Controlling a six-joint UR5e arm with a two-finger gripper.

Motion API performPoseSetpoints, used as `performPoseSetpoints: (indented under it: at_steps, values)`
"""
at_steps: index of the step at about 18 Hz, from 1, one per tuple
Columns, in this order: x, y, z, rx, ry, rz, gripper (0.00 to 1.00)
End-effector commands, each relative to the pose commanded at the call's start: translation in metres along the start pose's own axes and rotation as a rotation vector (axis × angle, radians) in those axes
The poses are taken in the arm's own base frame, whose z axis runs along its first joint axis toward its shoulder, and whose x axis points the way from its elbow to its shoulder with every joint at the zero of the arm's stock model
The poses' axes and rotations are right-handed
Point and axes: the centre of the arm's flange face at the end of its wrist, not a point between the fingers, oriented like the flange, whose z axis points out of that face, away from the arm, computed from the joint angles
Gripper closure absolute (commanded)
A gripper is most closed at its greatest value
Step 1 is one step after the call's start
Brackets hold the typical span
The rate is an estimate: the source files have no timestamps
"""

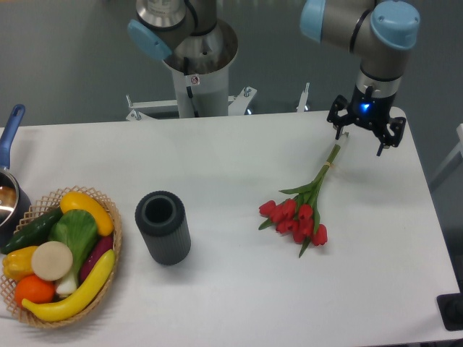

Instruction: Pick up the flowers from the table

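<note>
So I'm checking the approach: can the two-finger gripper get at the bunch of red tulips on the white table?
Probably yes. The gripper hangs open right at the stem end of the red tulips, and nothing lies near them on the white table.

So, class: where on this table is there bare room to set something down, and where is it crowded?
Bare patches on the table: the front strip below the dark cylinder and flowers, the middle between those two, and the back left. Crowded: the left edge, with the basket and pot, and the back right, where the open claw hangs over the stems.

Grey-green floor [65, 65] behind, evenly lit
</note>
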Motion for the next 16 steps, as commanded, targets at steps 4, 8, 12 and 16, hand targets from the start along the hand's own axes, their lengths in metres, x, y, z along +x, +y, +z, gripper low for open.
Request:
performPoseSetpoints:
  at_steps: [4, 8, 12, 16]
  values:
    - [0.000, -0.001, 0.000, 0.000, 0.000, 0.002, 0.00]
    - [0.004, 0.000, 0.007, -0.002, 0.015, -0.011, 0.00]
    - [0.016, 0.004, 0.028, -0.002, 0.044, -0.022, 0.00]
    - [0.024, 0.004, 0.054, 0.001, 0.045, -0.005, 0.00]
